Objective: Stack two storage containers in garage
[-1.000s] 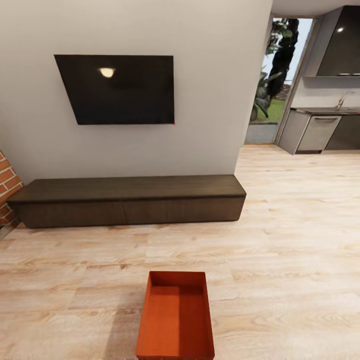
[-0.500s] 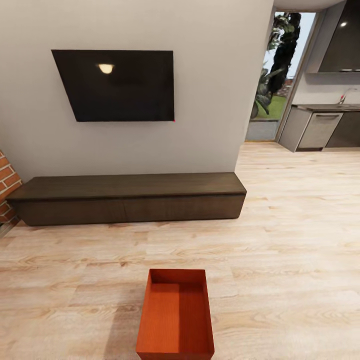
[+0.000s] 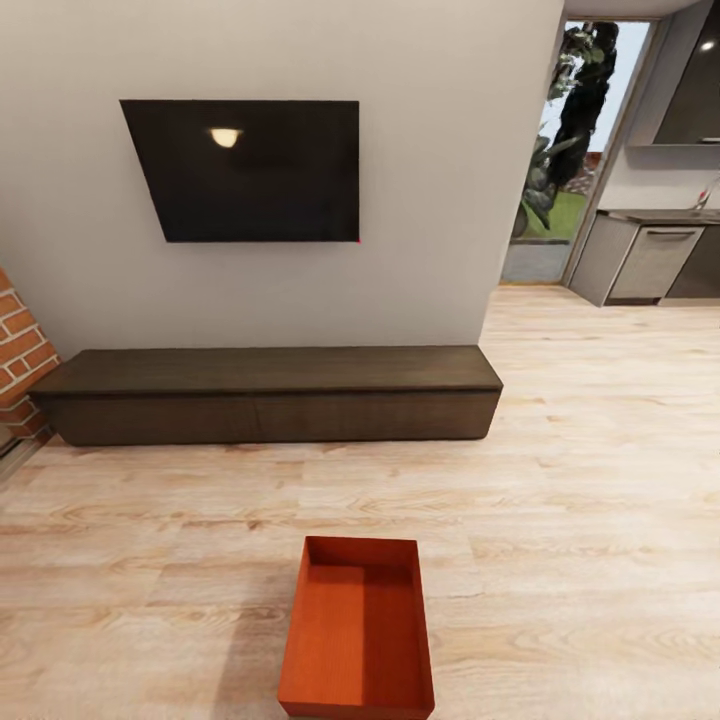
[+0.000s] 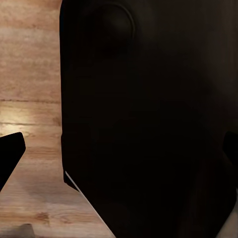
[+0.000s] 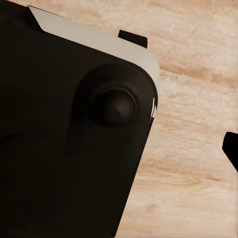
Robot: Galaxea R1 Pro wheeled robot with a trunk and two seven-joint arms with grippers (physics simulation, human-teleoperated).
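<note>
One orange-red storage container (image 3: 357,630) lies on the light wood-plank floor (image 3: 580,480) of the living room, low in the middle of the head view, its open side up and nothing in it. In the left wrist view my left gripper (image 4: 121,158) is open, its dark fingertips (image 4: 10,158) far apart at the picture's edges, with a dark part of my own body behind. My right gripper (image 5: 119,153) also stands open, one fingertip (image 5: 232,151) over bare floor. Neither gripper holds anything.
A low dark wood console (image 3: 270,390) runs along the pale wall under a black TV (image 3: 245,170). Red brick (image 3: 20,350) shows at the left edge. At the right the floor runs on to a glass door (image 3: 570,150) and grey kitchen cabinets (image 3: 655,260).
The whole head picture has shifted slightly to the right, so the camera has turned a little left. The container, console and TV have not moved in the room.
</note>
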